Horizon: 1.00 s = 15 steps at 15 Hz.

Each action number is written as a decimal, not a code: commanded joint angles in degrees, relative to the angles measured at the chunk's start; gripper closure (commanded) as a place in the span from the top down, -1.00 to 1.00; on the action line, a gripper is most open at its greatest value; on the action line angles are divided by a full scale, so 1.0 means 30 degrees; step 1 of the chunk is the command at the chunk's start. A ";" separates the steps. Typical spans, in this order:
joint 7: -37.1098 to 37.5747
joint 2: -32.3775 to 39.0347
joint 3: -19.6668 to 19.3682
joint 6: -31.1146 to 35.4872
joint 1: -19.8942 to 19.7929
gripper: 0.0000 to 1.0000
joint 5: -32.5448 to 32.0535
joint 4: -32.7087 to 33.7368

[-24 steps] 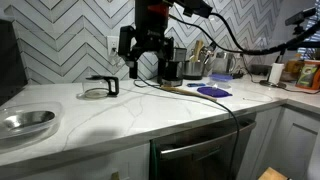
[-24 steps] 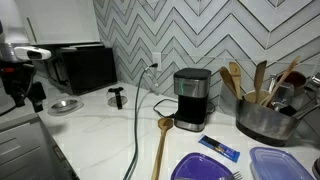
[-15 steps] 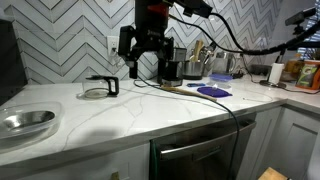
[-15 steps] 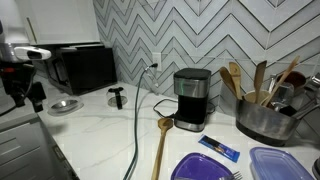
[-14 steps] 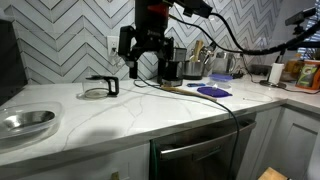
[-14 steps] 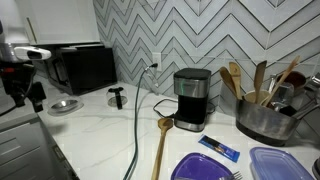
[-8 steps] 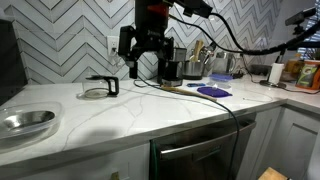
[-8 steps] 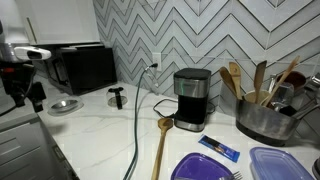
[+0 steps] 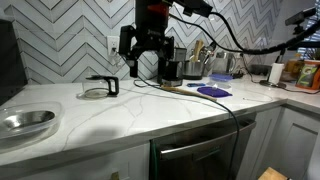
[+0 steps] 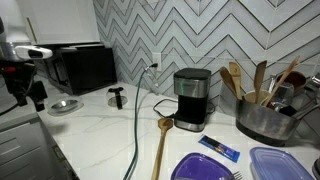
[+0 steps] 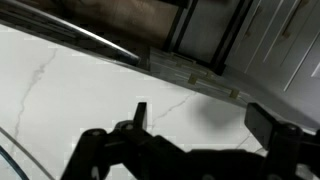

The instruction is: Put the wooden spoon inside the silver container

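The wooden spoon lies flat on the white marble counter in front of the dark coffee maker, bowl end toward it; it shows thinly in an exterior view. The silver container stands upright beside the coffee maker with several utensils in it. My gripper hangs above the counter, well away from the spoon, open and empty; it also shows in an exterior view. In the wrist view the two fingers are spread over bare marble.
A wide shallow metal bowl sits near the counter end. A glass coffee carafe with a black handle and lid is close to the gripper. A dark cable runs across the counter. A blue plate, a large pot and a microwave stand around.
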 commanded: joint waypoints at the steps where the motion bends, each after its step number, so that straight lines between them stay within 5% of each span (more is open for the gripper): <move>1: 0.1202 0.1343 -0.0232 -0.0245 -0.1274 1.00 -0.0944 0.1587; 10: 0.4904 0.5067 -0.1087 0.0075 -0.4979 1.00 -0.5688 0.5121; 15: 0.6432 0.7373 -0.1504 0.1186 -0.5485 1.00 -0.8836 0.6226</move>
